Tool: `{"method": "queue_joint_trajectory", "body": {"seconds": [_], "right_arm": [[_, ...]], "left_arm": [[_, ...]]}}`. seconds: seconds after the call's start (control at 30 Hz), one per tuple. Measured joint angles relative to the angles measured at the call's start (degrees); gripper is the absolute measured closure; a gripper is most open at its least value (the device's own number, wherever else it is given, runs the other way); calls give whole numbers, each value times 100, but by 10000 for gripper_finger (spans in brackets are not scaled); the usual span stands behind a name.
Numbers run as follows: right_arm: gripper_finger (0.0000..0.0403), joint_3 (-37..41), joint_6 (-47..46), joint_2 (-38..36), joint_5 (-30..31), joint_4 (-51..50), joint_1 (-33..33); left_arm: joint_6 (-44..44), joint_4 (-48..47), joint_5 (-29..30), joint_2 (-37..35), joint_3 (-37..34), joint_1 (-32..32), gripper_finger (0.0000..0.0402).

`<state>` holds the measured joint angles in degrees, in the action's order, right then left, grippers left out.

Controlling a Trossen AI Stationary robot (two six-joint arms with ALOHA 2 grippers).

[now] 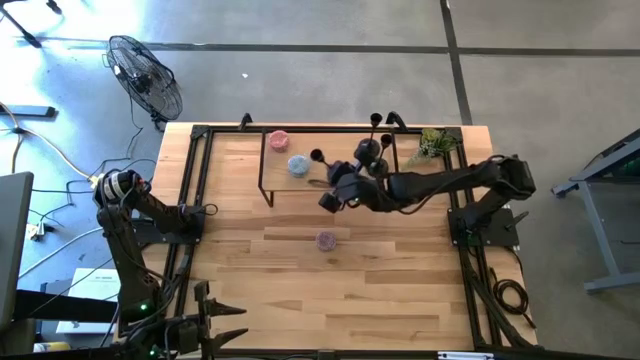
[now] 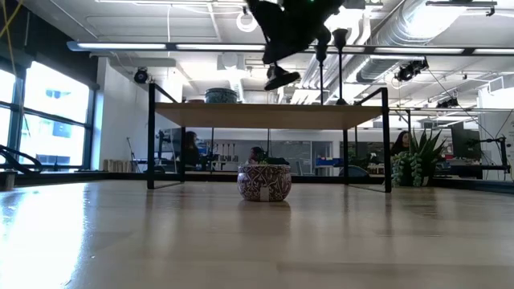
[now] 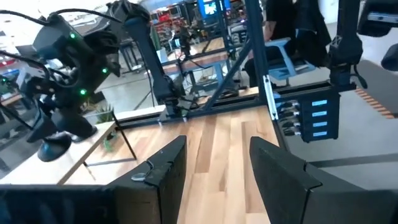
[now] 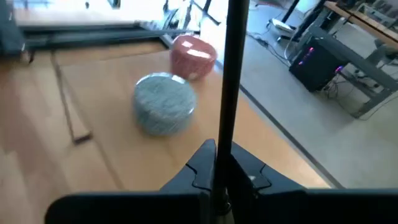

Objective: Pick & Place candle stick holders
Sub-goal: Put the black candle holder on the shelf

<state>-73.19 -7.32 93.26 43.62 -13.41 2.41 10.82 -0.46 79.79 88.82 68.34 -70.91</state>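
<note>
Only the right wrist view shows us the right gripper [image 4: 219, 167] pinching a candle stick holder [image 4: 229, 81] stem; overhead we count three holders, three jars.

A grey concrete floor [image 1: 330, 60] with dark seams surrounds the wooden counter [image 1: 330, 290], and a black fan [image 1: 146, 78] stands on it at the upper left of the high view, with cables [image 1: 40, 140] trailing along the left edge. In the low view, tall windows [image 2: 48, 112] fill the left side and white ducts [image 2: 418, 32] and pipes run under the ceiling at the upper right. A potted plant [image 2: 416, 164] sits at the right, with desks and seated people [image 2: 193, 148] far behind.
</note>
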Motion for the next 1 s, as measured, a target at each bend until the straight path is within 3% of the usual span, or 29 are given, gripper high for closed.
{"method": "queue_joint_trajectory", "body": {"seconds": [0.33,0.57,0.77,1.0], "right_arm": [[386,1514,42,-731,-511,2243,-428],[396,2257,227,-805,-570,3479,-464],[389,2626,180,-804,-198,4001,-351],[395,2661,328,-803,-221,4115,-257]], "left_arm": [[564,-200,-2,28,0,2,230],[1097,-276,10,31,-2,2,230],[1277,-272,26,31,-2,2,230],[1308,-270,72,31,-2,2,230]]}}
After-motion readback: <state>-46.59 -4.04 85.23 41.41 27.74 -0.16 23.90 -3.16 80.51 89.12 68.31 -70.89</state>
